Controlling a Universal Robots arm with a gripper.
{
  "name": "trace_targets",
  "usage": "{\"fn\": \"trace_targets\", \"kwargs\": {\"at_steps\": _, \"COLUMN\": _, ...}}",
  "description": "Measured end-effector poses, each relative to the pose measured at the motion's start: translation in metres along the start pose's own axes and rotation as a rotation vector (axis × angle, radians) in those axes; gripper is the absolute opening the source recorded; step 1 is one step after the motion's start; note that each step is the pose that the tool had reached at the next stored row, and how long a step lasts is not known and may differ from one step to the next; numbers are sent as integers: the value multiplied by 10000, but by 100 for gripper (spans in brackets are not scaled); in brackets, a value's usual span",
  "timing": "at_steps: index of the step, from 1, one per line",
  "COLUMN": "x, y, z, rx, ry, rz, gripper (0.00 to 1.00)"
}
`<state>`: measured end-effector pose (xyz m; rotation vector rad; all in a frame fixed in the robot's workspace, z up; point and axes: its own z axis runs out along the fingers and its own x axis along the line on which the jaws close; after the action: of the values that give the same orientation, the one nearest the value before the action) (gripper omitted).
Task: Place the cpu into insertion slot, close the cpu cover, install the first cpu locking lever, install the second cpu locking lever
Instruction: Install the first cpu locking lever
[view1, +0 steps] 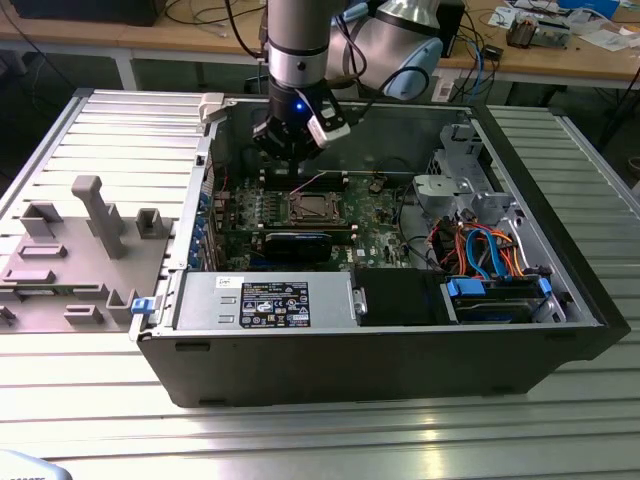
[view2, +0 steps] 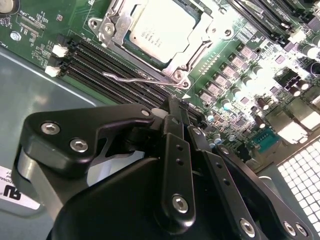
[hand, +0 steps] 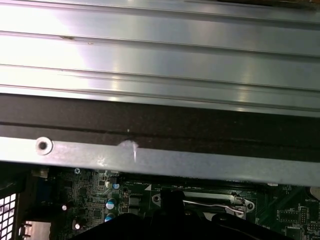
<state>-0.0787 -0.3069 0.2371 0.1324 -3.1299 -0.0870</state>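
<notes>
The cpu (view2: 161, 29) lies flat in the insertion slot (view1: 312, 207) of the green motherboard, its silver top showing through the window of the cpu cover (view2: 199, 41), which is down over it. A thin wire locking lever (view2: 134, 77) stands raised at the socket's edge nearest my gripper; the same lever (hand: 210, 204) appears in the first wrist view. My gripper (view1: 291, 152) hangs inside the case above the board, just behind the socket in the exterior view. Its black fingers (view2: 175, 145) are pressed together, shut on nothing, with the tip (view2: 179, 106) close to the lever.
The open computer case (view1: 380, 350) stands on a slatted metal table (view1: 90, 420). Memory slots (view2: 95, 62) run beside the socket. A black graphics card (view1: 298, 246), a power supply (view1: 265, 300) and drive cages with cables (view1: 480, 250) fill the case. Grey fixtures (view1: 90, 215) stand at the exterior view's left.
</notes>
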Motion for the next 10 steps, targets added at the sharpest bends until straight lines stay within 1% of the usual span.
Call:
{"fn": "trace_targets", "kwargs": {"at_steps": 7, "x": -10, "y": -2, "z": 20, "rx": -1, "ry": -2, "rz": 0, "gripper": 11}}
{"fn": "trace_targets", "kwargs": {"at_steps": 10, "x": -14, "y": -1, "z": 39, "rx": 0, "ry": -1, "rz": -1, "gripper": 11}}
